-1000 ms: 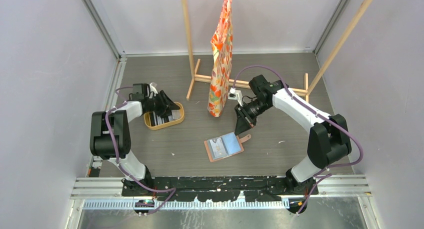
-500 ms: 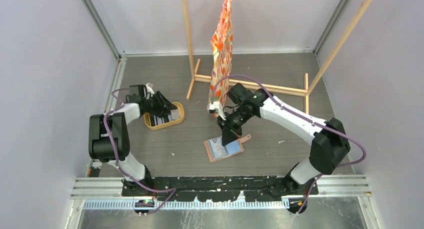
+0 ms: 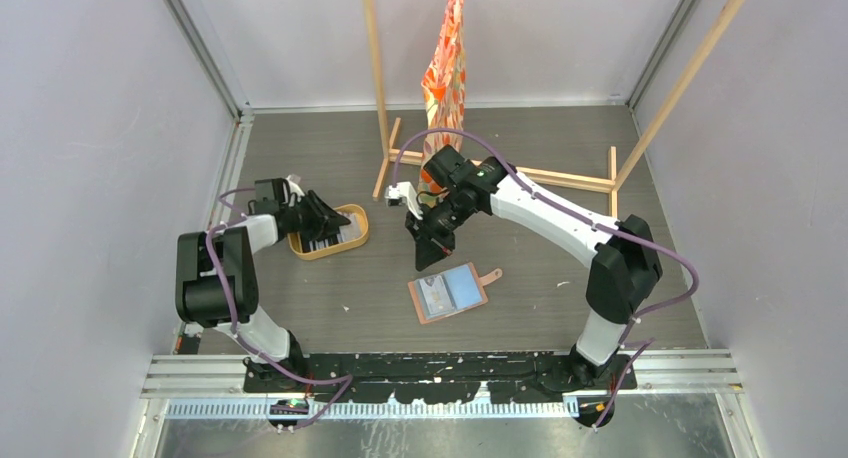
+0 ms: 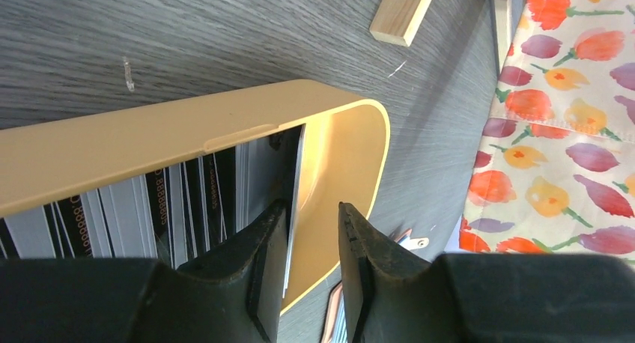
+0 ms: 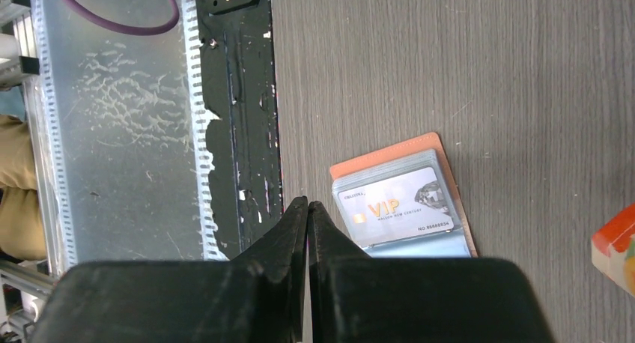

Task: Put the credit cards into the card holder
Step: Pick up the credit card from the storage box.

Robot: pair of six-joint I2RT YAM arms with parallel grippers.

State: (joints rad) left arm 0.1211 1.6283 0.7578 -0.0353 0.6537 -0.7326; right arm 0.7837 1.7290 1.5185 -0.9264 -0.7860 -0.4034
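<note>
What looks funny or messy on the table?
Nothing is spilled or broken. The one odd thing: in the yellow tray, one credit card stands up on its edge at the tray's end, between the left gripper's open fingers, apart from the other cards. The card holder lies open and flat.

Room round the wallet, a crowded tray, a blocked far side.
Seen from the table (image 3: 560,308) middle, the wooden rack (image 3: 520,173) and the hanging flowered bag (image 3: 445,78) close off 12 o'clock. The right arm (image 3: 545,206) slants in from 4 o'clock, and the right gripper (image 3: 427,253), fingers pressed together, hangs just on the 12 o'clock side of the wallet (image 3: 448,292). The wallet's 3, 6 and 9 o'clock sides lie free. At 10 o'clock the tray (image 3: 364,228) rim walls in the cards (image 4: 187,201). There the left gripper (image 4: 313,208) spreads about the end card, with a narrow slot beside the end wall.
</note>
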